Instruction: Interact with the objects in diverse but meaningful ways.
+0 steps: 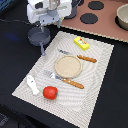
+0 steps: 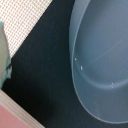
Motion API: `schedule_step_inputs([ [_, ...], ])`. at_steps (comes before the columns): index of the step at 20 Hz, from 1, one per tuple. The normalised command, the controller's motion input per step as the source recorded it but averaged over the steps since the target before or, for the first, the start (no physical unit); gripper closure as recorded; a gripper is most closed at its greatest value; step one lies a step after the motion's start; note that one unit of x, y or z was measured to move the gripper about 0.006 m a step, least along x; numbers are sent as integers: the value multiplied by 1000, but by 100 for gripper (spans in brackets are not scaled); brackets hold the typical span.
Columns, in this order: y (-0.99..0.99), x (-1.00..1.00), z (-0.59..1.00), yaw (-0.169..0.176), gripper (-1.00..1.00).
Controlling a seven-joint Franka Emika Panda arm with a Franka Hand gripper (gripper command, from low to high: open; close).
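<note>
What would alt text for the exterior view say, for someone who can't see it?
A white robot arm hangs over a grey frying pan on a dark table, beside a placemat. The mat holds a tan plate, a fork and knife, a red tomato, a yellow packet and a white fish-like piece.

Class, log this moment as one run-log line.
arm: above round grey frying pan | pincer: hidden | pan: off woven mat | red tomato: on mat

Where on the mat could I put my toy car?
The mat's far side, right of the plate in the exterior view, is bare. So is the strip below the tomato. Around the plate it's crowded: fork, knife, packet.
</note>
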Motion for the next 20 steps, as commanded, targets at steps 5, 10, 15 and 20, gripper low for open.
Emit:
schedule_step_inputs([
  [5, 0, -128, -244, -60, -100],
  [10, 0, -130, -239, -59, -100],
  [15, 0, -127, -233, -55, -100],
  [20, 0, -166, -264, -50, -100],
])
